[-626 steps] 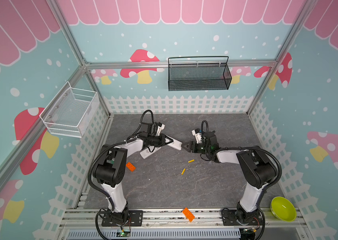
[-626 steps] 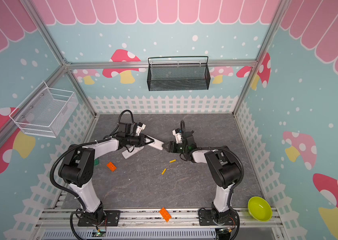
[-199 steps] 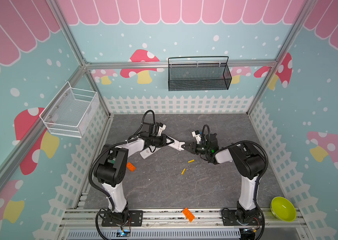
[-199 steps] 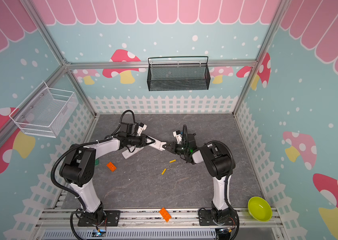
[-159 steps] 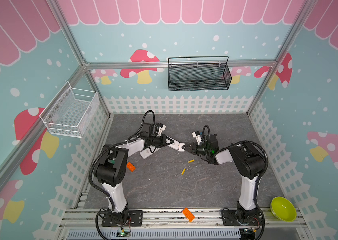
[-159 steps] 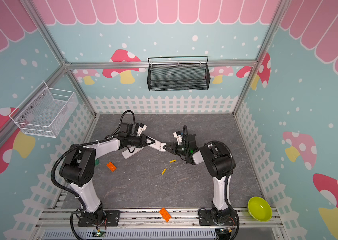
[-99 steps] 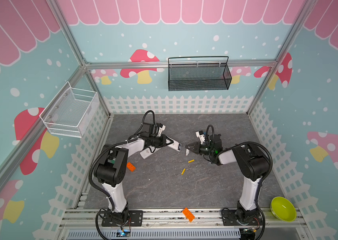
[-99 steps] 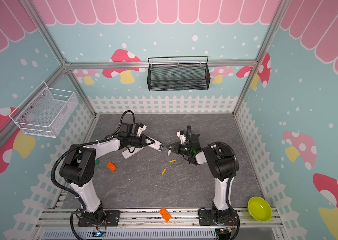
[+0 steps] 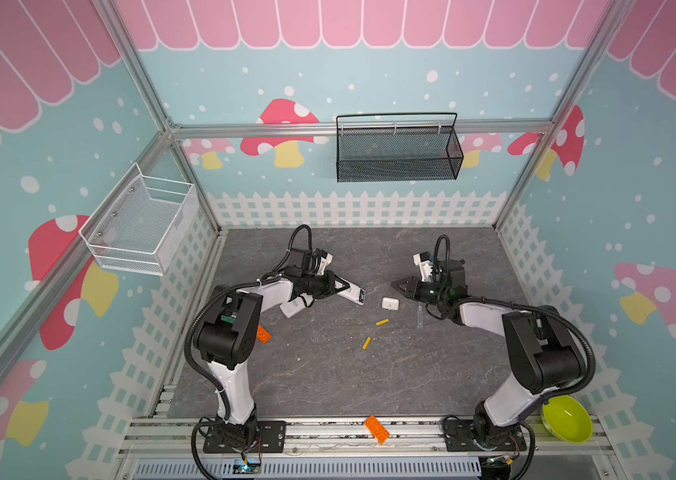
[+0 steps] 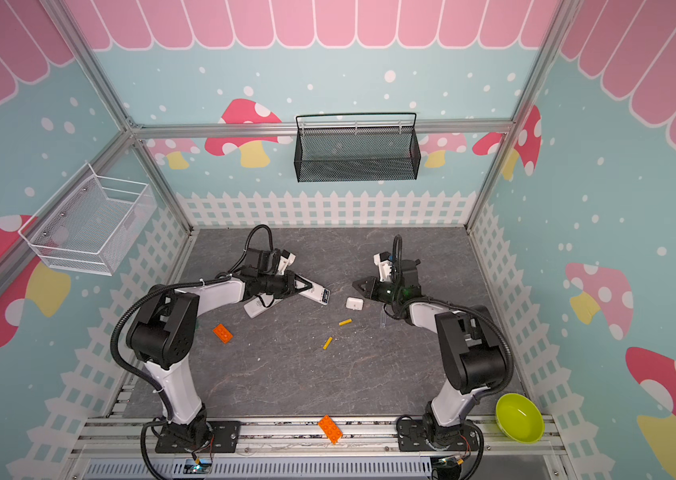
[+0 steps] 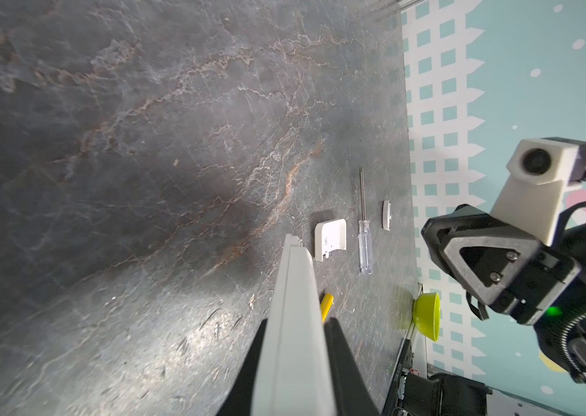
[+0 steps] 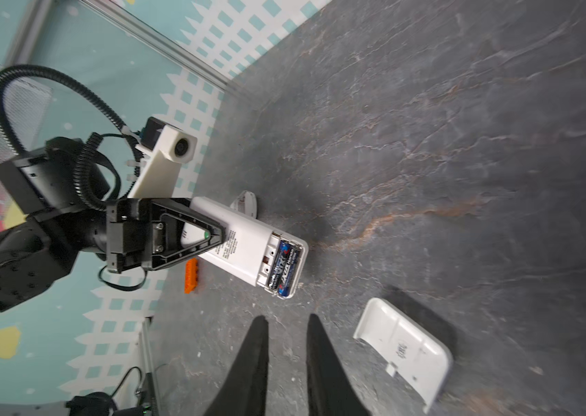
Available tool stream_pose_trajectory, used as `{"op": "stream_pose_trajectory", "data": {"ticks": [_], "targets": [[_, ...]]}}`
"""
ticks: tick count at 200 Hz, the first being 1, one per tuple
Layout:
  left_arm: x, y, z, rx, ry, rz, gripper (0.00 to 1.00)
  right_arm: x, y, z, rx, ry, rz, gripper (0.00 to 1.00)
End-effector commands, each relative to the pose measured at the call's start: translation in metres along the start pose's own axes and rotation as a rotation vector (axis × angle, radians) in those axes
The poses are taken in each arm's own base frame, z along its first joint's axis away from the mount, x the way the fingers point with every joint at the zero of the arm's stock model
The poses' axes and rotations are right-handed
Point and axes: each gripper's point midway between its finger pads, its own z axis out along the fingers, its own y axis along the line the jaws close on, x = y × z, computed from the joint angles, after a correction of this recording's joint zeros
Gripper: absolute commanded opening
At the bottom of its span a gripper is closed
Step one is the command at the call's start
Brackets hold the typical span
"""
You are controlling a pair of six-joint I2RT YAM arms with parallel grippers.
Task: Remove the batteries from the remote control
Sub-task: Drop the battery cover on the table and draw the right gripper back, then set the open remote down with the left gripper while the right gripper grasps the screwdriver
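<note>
Stock of my enclosure:

- Floor (image 9: 328, 374): dark grey slate-look sheet with pale and rust veins. Matt, with a soft sheen in places.
- Back wall (image 9: 369, 83): teal with white dots, and red and pink mushrooms (image 9: 282, 133).
- Side walls: the left wall (image 9: 16, 166) and right wall (image 9: 639, 208) carry the same print.
- Pink scalloped band (image 9: 328, 25): runs along the top of all three walls.
- White picket-fence print (image 9: 352, 208): runs round the foot of all three walls.
- Aluminium frame (image 9: 244, 131): posts stand in both back corners, with a crossbar between them.
- Black mesh basket (image 9: 396, 160): hung on the crossbar, facing me.
- White wire basket (image 9: 141, 228): fixed to the slanting rail on my left.
- Slotted aluminium rail (image 9: 319, 430): lies along the near edge.
- Light: even and diffuse, and the shadows are faint.
</note>
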Motion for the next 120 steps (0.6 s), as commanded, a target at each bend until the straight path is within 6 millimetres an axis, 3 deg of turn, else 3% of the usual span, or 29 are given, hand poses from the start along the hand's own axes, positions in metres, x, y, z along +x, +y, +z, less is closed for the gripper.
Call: {"op": "stream_pose_trajectory", "data": {"ticks": [1, 41, 82, 120], "targets": [[0.007, 0.005, 0.008, -0.008, 0.001, -0.038, 0.02, 0.018, -0.040, -0.026, 0.298, 0.084, -0.086, 0.30], [0.024, 0.006, 0.009, -0.042, -0.004, -0.044, 0.05, 0.038, -0.070, -0.060, 0.540, 0.152, -0.076, 0.40], [0.031, 0.014, 0.002, -0.131, -0.015, -0.006, 0.32, 0.061, -0.088, -0.078, 0.640, 0.181, -0.068, 0.49], [0.040, 0.023, -0.004, -0.207, -0.019, 0.017, 0.45, 0.076, -0.094, -0.076, 0.650, 0.199, -0.042, 0.50]]}}
